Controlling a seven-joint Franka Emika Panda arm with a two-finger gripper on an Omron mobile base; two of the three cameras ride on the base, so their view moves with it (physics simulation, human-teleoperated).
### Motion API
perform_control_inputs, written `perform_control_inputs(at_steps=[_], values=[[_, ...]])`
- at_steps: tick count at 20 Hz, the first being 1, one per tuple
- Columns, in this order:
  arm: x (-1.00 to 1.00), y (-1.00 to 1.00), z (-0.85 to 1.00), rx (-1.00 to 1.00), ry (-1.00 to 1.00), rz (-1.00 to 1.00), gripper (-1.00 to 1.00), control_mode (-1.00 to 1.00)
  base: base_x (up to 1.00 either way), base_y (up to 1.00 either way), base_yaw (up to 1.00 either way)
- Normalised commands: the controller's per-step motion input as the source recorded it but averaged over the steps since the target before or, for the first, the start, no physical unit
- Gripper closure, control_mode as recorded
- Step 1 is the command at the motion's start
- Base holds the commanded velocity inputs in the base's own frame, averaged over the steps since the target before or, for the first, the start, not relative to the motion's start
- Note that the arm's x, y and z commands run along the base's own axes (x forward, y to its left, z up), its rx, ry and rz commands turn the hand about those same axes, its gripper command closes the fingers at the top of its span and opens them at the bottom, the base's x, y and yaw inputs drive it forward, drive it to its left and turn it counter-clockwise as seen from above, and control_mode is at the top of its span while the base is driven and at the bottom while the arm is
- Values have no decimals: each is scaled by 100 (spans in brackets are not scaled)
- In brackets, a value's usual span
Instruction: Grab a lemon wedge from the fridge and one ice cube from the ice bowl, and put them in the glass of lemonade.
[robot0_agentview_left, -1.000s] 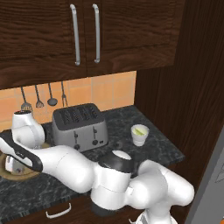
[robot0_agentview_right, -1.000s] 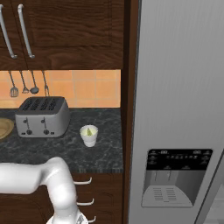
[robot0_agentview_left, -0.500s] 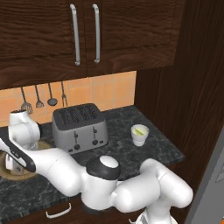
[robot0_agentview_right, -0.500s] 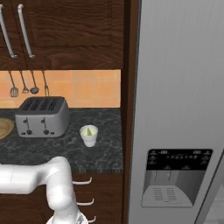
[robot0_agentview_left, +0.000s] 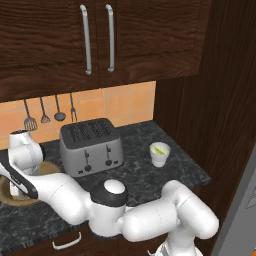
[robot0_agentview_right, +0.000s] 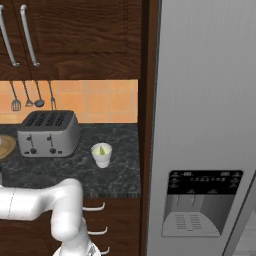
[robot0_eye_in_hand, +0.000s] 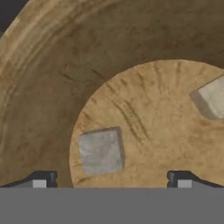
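The arm has swung further left and sunk over the ice bowl (robot0_eye_in_hand: 39, 87); the gripper (robot0_eye_in_hand: 111, 178), jaws wide and empty, now hangs above an ice cube (robot0_eye_in_hand: 100, 151) on its floor; the glass of lemonade (robot0_agentview_left: 160, 154), beside the toaster (robot0_agentview_left: 91, 146), awaits ice.

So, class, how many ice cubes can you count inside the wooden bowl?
2. One ice cube lies on the bowl's floor between the open fingertips; another sits cut off at the right edge. More may be hidden.

A pale ice cube (robot0_eye_in_hand: 100, 151) lies flat on the tan wooden ice bowl (robot0_eye_in_hand: 52, 87) floor, another cube (robot0_eye_in_hand: 212, 98) apart
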Motion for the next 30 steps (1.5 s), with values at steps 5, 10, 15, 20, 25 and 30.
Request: perform_control_inputs(at_steps=[5,10,15,20,25,30], values=[[21,32,-4,0,6,15,-100,-100,0,0,0],[0,50,-7,-1,1,3,-100,-100,0,0,0],[2,10,-1,0,-1,0,-100,-100,0,0,0],[0,-1,-3,0,0,0,-100,-100,0,0,0],[0,-1,-45,0,0,0,-100,-100,0,0,0],[-12,-12,-3,0,-2,0,-100,-100,0,0,0]])
